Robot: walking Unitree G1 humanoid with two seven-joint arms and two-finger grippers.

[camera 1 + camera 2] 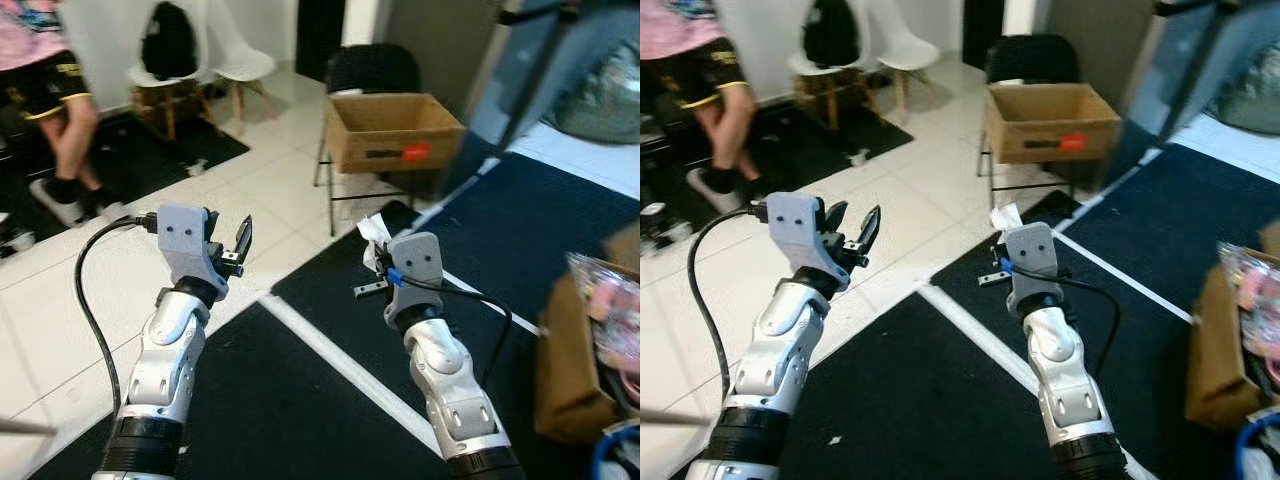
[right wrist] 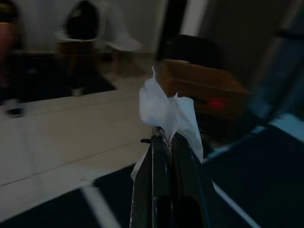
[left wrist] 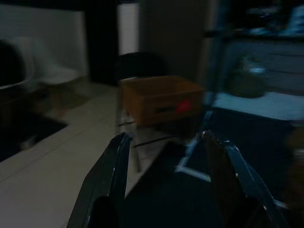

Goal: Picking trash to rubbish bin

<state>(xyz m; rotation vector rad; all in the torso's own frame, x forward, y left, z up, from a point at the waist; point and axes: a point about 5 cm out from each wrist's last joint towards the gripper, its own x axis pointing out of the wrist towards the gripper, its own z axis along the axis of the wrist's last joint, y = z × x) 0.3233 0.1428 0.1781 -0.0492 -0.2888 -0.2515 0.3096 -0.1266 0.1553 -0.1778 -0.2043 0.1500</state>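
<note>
The right gripper [image 2: 165,138] is clamped on a crumpled white tissue [image 2: 167,113], held up in front of the robot over a black mat [image 1: 300,400]; the paper sticks out above the 2 closed fingers. The left gripper [image 1: 852,228] is raised beside it, fingers spread and holding nothing, above the white tile floor [image 1: 250,190]. Ahead stands an open cardboard box [image 1: 392,130] with a red label, resting on a black chair [image 1: 372,68], well apart from both grippers. Farther left are 2 white chairs [image 1: 240,55], and a person's legs [image 1: 65,130] at the far left.
</note>
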